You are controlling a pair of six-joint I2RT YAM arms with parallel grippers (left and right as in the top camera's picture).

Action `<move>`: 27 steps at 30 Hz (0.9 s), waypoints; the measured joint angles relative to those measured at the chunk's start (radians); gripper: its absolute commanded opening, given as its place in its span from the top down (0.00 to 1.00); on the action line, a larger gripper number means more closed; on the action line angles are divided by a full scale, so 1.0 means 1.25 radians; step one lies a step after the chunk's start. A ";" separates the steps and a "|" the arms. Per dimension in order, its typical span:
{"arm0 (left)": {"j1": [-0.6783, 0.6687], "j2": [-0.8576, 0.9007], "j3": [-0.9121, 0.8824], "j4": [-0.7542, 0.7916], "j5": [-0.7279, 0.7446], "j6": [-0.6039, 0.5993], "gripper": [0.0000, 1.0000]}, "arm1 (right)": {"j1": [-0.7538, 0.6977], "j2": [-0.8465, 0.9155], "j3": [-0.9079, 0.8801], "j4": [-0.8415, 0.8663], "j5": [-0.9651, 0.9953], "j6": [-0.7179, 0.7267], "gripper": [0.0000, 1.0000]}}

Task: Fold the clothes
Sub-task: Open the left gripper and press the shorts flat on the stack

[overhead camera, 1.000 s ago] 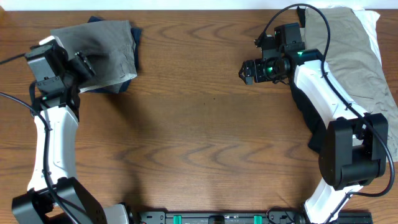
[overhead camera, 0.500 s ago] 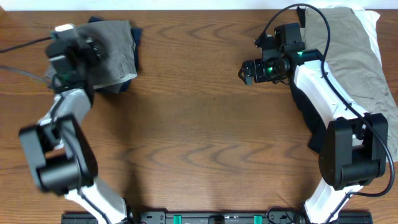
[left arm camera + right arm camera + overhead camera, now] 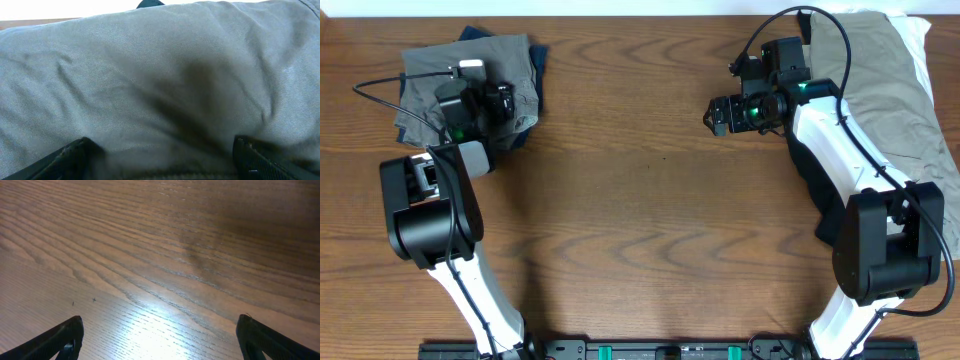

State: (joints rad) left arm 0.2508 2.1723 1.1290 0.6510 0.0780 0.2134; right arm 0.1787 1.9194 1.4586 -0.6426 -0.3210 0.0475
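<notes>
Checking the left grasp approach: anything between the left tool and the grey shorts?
Nothing visible. The left tool sits open right above the grey shorts; in the wrist view only grey fabric shows between its fingertips. A navy garment peeks out under the shorts, not over them.

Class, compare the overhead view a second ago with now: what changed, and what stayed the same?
The left arm folded back at the elbow, and the left gripper shifted slightly right over the grey shorts, jaws wide open with nothing held. The shorts, the right gripper, open above the bare table, and the khaki garment stayed put.
</notes>
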 measured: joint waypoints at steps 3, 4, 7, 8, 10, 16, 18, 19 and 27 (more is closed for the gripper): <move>-0.001 -0.005 0.000 -0.006 -0.003 0.001 0.06 | 0.000 0.000 0.000 0.002 0.000 0.000 0.04; -0.001 -0.010 0.000 -0.012 -0.006 0.001 0.06 | 0.000 0.000 0.000 0.005 0.000 0.000 0.03; -0.002 -0.042 -0.002 -0.050 -0.015 0.004 0.06 | 0.000 0.000 0.000 0.026 0.000 -0.002 0.01; -0.002 -0.063 -0.005 -0.067 -0.021 0.007 0.06 | 0.000 0.000 0.000 0.034 0.000 -0.004 0.01; 0.000 -0.114 -0.011 -0.116 -0.029 0.013 0.04 | 0.000 0.000 0.000 0.054 0.000 -0.006 0.01; 0.003 -0.369 -0.015 -0.334 -0.047 0.010 0.02 | -0.009 -0.016 0.013 0.050 0.001 -0.013 0.01; 0.002 -0.460 -0.015 -0.415 -0.047 -0.015 0.02 | -0.012 -0.033 0.027 0.040 0.001 -0.024 0.01; 0.002 -0.510 -0.014 -0.457 -0.047 -0.038 0.02 | -0.014 -0.048 0.037 0.032 0.001 -0.031 0.01; 0.002 -0.748 -0.014 -0.684 -0.047 -0.193 0.02 | -0.015 -0.254 0.099 -0.046 0.003 -0.067 0.01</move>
State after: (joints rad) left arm 0.2539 1.2369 1.1118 -0.2043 0.0189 -0.0277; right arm 0.1600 1.6024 1.5829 -0.7006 -0.3168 -0.0368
